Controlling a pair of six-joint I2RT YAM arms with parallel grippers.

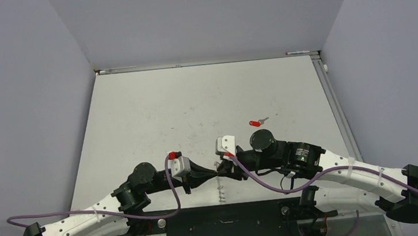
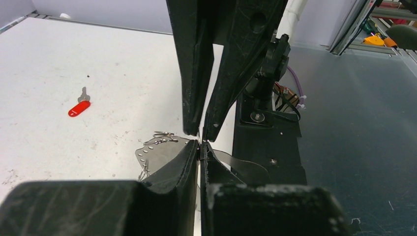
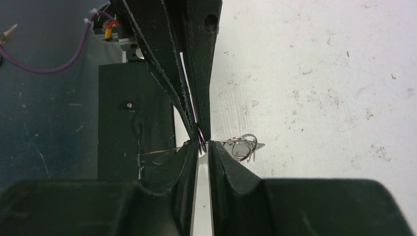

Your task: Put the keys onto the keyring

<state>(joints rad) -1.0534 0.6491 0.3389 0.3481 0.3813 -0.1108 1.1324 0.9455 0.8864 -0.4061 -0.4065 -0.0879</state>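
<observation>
One key (image 1: pixel 255 123) apart from keyring (image 2: pixel 160 151), seemingly unthreaded.

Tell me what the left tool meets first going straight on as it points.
The right tool: its fingertips sit directly ahead, almost touching the left tool, with the keyring at their tips.

**A:** Entry one, the key (image 1: pixel 255 123)?
**B:** Bright red head, silvery blade. Toward the table's right edge.
**A:** Keyring (image 3: pixel 243 146)?
**B:** Silvery metal throughout.
**A:** Table (image 1: pixel 193 96)?
**B:** Off-white, flecked with small dark specks and scuffs. Dark strip along the near edge.
**A:** Left gripper (image 2: pixel 199 146), right gripper (image 3: pixel 202 144)?
**B:** Both matte black.
**A:** Left arm (image 1: pixel 83 219), right arm (image 1: pixel 356 173)?
**B:** White links, black joints.
**A:** Cables (image 1: pixel 172 185)?
**B:** Purple, with red plugs (image 1: pixel 171 155).
</observation>
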